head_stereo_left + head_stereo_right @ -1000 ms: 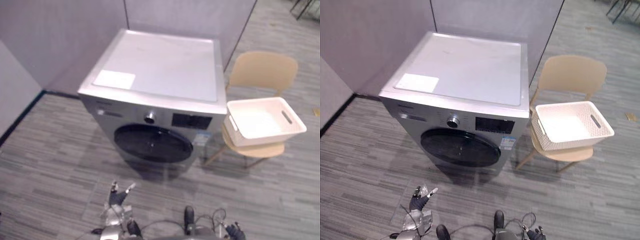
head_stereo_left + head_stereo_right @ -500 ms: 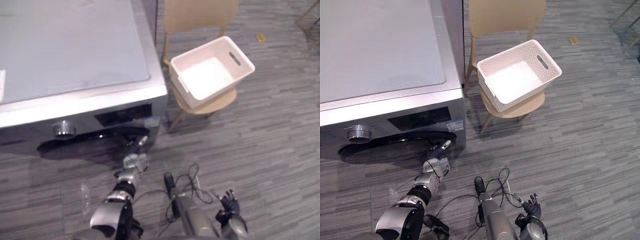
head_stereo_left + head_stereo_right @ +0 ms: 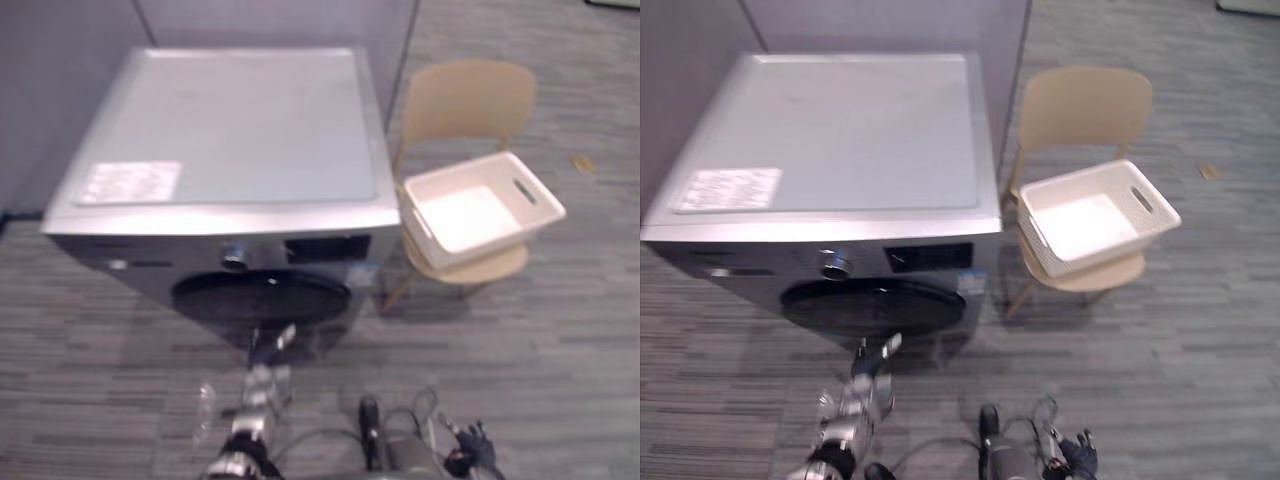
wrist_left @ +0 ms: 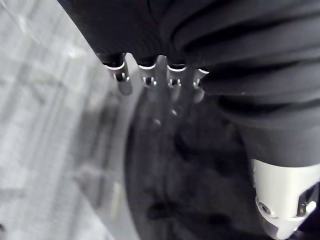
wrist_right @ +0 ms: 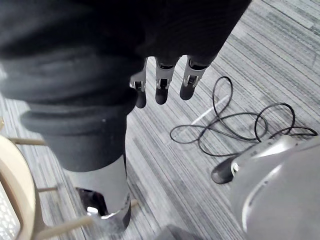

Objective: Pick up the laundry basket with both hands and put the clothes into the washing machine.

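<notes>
A white laundry basket (image 3: 460, 170) sits on a tan chair (image 3: 465, 100) to the right of the silver washing machine (image 3: 230, 130). Its inside looks plain white. The machine's round dark door (image 3: 262, 298) is closed. My left hand (image 3: 262, 378) is low in front of the door's bottom edge. In the left wrist view its fingers (image 4: 150, 75) are straight and point at the dark glass, holding nothing. My right hand (image 3: 468, 460) hangs low over the floor, well short of the basket, with its fingers (image 5: 160, 85) relaxed and empty.
Grey partition walls (image 3: 60, 40) stand behind and to the left of the machine. A white label (image 3: 132, 182) lies on the machine's top. Grey striped floor (image 3: 560, 340) spreads out in front of the chair and to its right.
The whole picture has shifted, so the camera has moved to face the machine front again. My left hand stays stretched toward the door, my right hand stays low.
</notes>
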Robot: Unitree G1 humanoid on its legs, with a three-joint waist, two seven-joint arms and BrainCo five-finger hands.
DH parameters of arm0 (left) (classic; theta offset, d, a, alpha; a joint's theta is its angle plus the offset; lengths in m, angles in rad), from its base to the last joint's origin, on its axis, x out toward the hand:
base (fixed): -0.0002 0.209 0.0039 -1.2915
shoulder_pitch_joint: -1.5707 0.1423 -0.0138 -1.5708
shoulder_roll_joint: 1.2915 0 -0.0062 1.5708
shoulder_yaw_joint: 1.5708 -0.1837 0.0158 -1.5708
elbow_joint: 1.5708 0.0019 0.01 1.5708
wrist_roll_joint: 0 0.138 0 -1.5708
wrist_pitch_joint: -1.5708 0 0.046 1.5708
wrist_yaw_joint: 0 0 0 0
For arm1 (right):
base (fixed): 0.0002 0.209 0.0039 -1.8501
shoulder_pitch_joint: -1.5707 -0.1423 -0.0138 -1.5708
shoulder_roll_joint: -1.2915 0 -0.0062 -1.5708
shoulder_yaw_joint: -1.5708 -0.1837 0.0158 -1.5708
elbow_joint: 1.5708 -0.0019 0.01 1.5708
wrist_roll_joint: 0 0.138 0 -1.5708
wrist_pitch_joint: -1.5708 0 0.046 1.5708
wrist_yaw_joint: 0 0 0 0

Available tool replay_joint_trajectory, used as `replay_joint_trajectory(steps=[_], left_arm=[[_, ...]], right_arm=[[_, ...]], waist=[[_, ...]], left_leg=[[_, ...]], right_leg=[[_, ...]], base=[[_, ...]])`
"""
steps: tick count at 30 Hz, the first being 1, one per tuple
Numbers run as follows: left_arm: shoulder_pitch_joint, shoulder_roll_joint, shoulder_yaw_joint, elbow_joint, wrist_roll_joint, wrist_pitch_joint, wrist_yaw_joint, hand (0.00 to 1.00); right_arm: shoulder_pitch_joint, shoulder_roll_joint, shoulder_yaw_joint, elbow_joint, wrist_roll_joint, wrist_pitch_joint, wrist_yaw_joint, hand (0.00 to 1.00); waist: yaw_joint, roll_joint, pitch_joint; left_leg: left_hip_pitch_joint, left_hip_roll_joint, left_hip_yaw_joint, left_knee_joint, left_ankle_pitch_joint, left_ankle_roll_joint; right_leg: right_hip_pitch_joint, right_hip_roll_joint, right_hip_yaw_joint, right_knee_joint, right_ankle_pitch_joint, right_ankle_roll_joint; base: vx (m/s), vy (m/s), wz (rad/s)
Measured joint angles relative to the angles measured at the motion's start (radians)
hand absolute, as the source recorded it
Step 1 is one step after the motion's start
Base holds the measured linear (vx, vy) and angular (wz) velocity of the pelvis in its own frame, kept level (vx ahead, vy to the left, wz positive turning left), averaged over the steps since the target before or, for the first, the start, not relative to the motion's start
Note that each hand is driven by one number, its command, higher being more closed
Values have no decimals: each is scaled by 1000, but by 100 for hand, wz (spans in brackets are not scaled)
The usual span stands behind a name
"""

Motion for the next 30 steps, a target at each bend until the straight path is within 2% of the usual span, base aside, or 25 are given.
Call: replay_joint_trajectory(steps=[2, 5, 6, 12, 15, 20, 22, 25, 27, 28, 29, 30], left_arm=[[66, 19, 7, 43, 0, 8, -29, 0], [139, 49, 18, 102, 7, 23, -80, 0], [147, 64, 36, 119, 20, 24, -101, 0], [168, 80, 91, 175, 62, 50, -171, 0], [160, 79, 90, 181, 98, 50, -173, 0], [157, 82, 90, 183, 99, 50, -176, 0], [157, 83, 91, 183, 98, 50, -175, 0], [156, 92, 106, 181, 90, 49, -171, 0], [159, 102, 139, 177, 68, 47, -168, 0], [156, 108, 153, 172, 56, 47, -169, 0], [152, 111, 171, 148, 30, 46, -168, 0], [148, 113, 184, 130, 8, 43, -167, 0]], right_arm=[[-3, 2, -6, 37, -5, 7, 2, 0], [-14, -5, -24, 93, -31, 23, 20, 0], [-20, -10, -23, 114, -34, 31, 22, 0], [-40, -24, -21, 174, -44, 64, 59, 0], [-40, -29, -18, 175, -55, 72, 69, 0], [-47, -46, -9, 193, -68, 82, 85, 0], [-51, -54, 6, 202, -73, 84, 85, 0], [-53, -54, 14, 205, -94, 85, 86, 0], [-54, -62, 49, 212, -114, 79, 85, 0], [-59, -66, 50, 214, -118, 78, 86, 0], [-66, -73, 60, 223, -135, 77, 86, 0], [-75, -72, 61, 230, -145, 78, 84, 0]], waist=[[8, 3, -7], [34, -6, -29], [52, -11, -33], [51, -12, -67], [50, -13, -68], [49, -20, -66], [50, -23, -64], [50, -25, -60], [52, -18, -44], [51, -17, -35], [55, -15, -18], [71, -24, 3]], left_leg=[[24, -15, -38, -11, 0, 1], [36, -42, -111, -19, -2, 4], [44, -54, -134, -31, 1, 8], [68, -79, -178, -60, 12, 28], [75, -87, -203, -66, 15, 32], [83, -105, -230, -63, 13, 37], [84, -105, -240, -62, 13, 37], [63, -70, -260, 14, -16, 46], [-46, 38, -311, 286, -123, 44], [-95, 69, -334, 382, -139, 62], [-190, 112, -397, 562, -130, 152], [-244, 112, -463, 657, -86, 196]], right_leg=[[53, -17, -28, -19, -1, 11], [119, -42, -81, -50, 1, 16], [139, -53, -97, -57, 3, 20], [176, -69, -118, -73, 12, 35], [183, -79, -130, -57, 4, 45], [166, -107, -132, 5, -30, 60], [167, -108, -134, 15, -35, 53], [185, -96, -146, 28, -52, 40], [202, -43, -145, 30, -87, 18], [206, -31, -149, 35, -92, 11], [209, -14, -159, 53, -104, -4], [214, -10, -161, 76, -117, -10]], base=[[29, 120, 65], [13, 87, 67], [-8, 84, 55], [-38, 27, 16], [-61, 17, 19], [-44, 19, 11], [-5, -2, 9], [18, -67, 13], [6, -164, 18], [-27, -167, 23], [-41, -150, 16], [-43, -167, 12]])
